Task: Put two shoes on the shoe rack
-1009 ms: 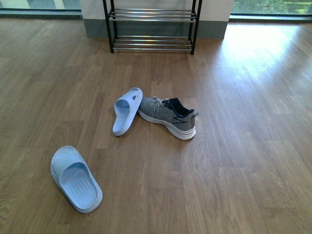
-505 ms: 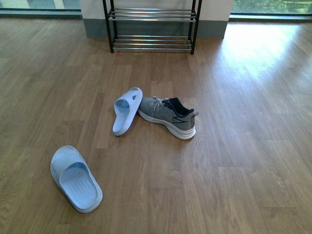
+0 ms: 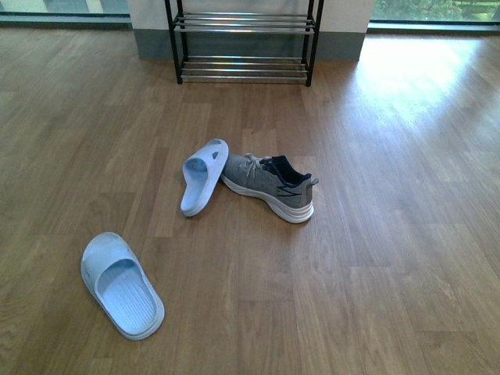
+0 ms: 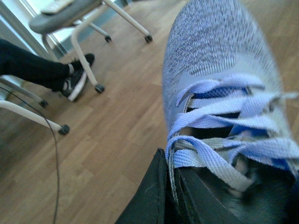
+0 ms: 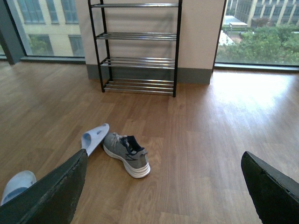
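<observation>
One grey sneaker (image 3: 269, 186) with a white sole lies on the wooden floor mid-room, also seen in the right wrist view (image 5: 126, 154). The other grey sneaker (image 4: 219, 60) fills the left wrist view, held off the floor; my left gripper (image 4: 168, 196) is shut on the edge of its collar beside the laces. The black shoe rack (image 3: 244, 43) with silver bars stands against the far wall, and shows in the right wrist view (image 5: 138, 46) with its top cut off. My right gripper (image 5: 163, 186) is open, high above the floor, nothing between its fingers. Neither arm appears in the front view.
A light blue slipper (image 3: 203, 176) leans against the floor sneaker's toe. Another slipper (image 3: 121, 285) lies nearer, at the left. In the left wrist view, rolling chair legs (image 4: 88, 56) and a seated person's foot (image 4: 74, 77) stand on the floor.
</observation>
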Motion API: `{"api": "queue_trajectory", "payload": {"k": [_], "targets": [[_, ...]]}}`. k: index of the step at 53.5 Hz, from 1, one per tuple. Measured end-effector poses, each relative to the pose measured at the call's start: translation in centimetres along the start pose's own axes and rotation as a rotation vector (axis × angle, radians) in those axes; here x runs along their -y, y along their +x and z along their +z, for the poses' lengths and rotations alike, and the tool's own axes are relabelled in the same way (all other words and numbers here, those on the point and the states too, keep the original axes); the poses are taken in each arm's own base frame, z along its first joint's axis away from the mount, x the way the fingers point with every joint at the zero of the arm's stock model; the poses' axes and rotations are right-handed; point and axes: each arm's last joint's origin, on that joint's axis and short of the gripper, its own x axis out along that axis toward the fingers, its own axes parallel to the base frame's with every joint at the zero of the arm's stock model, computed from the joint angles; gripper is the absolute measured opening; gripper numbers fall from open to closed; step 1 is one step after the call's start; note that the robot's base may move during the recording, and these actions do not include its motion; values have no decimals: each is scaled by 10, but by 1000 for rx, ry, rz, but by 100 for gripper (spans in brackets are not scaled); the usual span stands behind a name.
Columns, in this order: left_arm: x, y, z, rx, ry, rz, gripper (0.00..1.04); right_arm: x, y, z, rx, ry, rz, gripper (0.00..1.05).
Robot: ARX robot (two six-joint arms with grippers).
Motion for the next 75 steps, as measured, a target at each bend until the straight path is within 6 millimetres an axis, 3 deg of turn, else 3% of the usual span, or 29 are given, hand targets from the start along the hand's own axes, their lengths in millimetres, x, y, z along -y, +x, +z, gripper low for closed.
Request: {"api": "queue_trajectory", "payload": {"k": [6, 14, 31, 34, 38, 43, 52, 75], "targets": [[-16, 1, 1, 43, 7, 81, 2, 0, 0, 0, 0, 0, 0, 95], [-31, 14, 3, 42, -211, 135, 2, 0, 0, 0, 0, 0, 0, 95], [-36, 15, 0, 77, -7, 182, 2, 0, 0, 0, 0, 0, 0, 95], [-34, 13, 3, 112, -47, 170, 2, 0, 0, 0, 0, 0, 0, 95], [-28, 9, 3, 155, -133, 90, 2, 0, 0, 0, 0, 0, 0, 95], [-20, 0, 7, 187, -446, -221, 2, 0, 0, 0, -1, 0, 0, 95], [-15, -1, 5, 153, -634, -411, 2, 0, 0, 0, 0, 0, 0, 95], [-20, 4, 2, -20, -830, -653, 2, 0, 0, 0, 0, 0, 0, 95]]}}
